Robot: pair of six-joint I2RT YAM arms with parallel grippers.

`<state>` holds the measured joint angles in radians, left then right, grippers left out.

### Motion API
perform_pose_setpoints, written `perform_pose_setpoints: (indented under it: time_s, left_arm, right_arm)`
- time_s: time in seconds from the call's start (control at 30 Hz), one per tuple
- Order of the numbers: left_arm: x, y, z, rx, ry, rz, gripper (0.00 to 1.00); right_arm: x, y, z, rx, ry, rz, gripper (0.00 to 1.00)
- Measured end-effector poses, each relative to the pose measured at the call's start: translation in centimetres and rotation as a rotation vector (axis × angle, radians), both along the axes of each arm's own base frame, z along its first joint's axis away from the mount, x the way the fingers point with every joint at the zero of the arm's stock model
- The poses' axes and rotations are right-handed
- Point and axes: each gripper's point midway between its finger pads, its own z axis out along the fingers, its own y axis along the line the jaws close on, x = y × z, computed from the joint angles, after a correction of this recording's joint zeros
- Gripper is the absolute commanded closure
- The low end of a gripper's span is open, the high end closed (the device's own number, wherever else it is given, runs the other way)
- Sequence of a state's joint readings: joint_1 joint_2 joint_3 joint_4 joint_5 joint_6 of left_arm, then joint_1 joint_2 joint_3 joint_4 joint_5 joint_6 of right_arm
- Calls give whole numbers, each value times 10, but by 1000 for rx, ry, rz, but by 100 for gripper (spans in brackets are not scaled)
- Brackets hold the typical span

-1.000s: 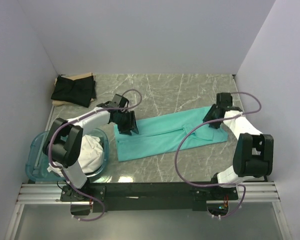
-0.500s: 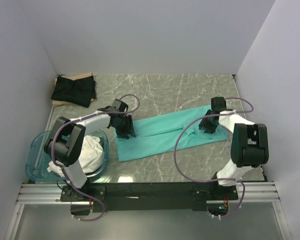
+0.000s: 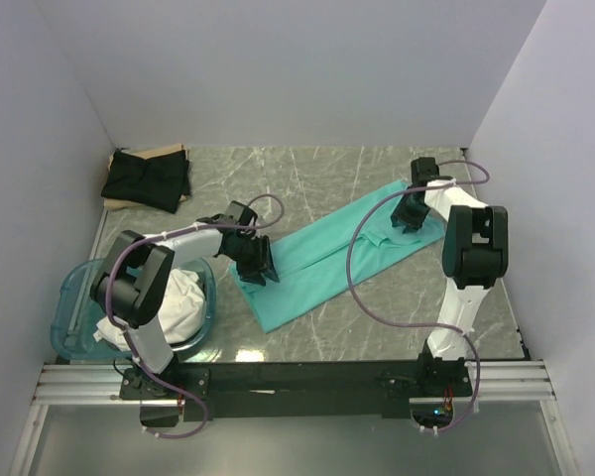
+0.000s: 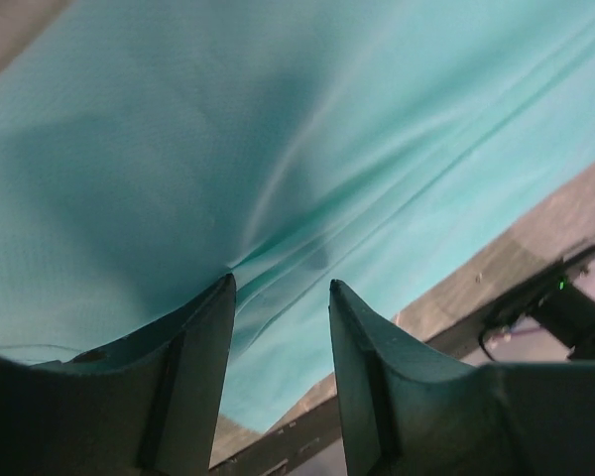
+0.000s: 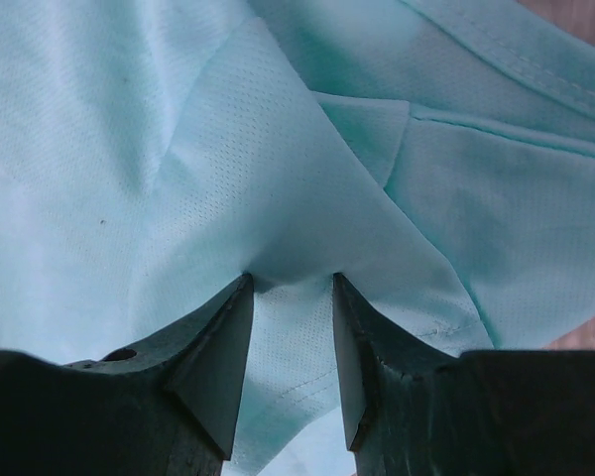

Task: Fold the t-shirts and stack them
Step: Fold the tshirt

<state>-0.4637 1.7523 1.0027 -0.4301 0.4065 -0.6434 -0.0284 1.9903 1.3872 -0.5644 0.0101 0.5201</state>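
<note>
One teal shirt (image 3: 317, 263), one black shirt (image 3: 144, 178), one tub (image 3: 67, 297).

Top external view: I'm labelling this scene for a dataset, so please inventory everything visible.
mint-teal cloth t-shirt: one, mint-teal, folded long, slanting across mid-table.
black cloth t-shirt: one, black, folded, far left corner.
white cloth t-shirts: count unclear, white, heaped in the tub.
translucent blue plastic tub: one, blue, near left.
tan cardboard sheet: one, tan, under the black shirt.
grey marbled table: one, grey.
purple cables: two, purple, along the arms.
left arm, right arm: white and black; left gripper and right gripper each part open, pressing on and sliding the teal shirt.
</note>
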Motion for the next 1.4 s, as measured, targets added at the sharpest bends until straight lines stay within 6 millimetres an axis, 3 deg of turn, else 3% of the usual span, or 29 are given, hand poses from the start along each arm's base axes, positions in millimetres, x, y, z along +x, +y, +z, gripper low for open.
perform_pose_setpoints:
  time_s: [0.4, 0.57, 0.7, 0.87, 1.0, 1.2, 1.3, 1.4]
  left_arm:
    - [-58, -43, 6, -110, 92, -192, 51]
    - [-72, -57, 10, -135, 94, -242, 51]
    - [-72, -60, 17, -137, 90, -236, 50]
    - [-52, -70, 42, -160, 9, -226, 50]
    - [-46, -72, 56, -171, -42, -221, 50]
    - [-48, -62, 48, -131, -48, -192, 51]
    - [-56, -54, 42, -113, -32, -172, 51]
    - [-60, -50, 38, -110, -26, -166, 51]
  right_arm:
    - [59, -4, 3, -57, 36, 85, 55]
    - [71, 8, 5, -76, 36, 144, 55]
    - [69, 22, 6, -66, 38, 183, 55]
    - [66, 28, 16, -57, 30, 221, 54]
    - [66, 30, 46, -52, -28, 236, 54]
    - [47, 38, 101, -24, -146, 256, 54]
    - [32, 40, 102, -12, -151, 264, 54]
    - [14, 43, 80, 4, -100, 269, 54]
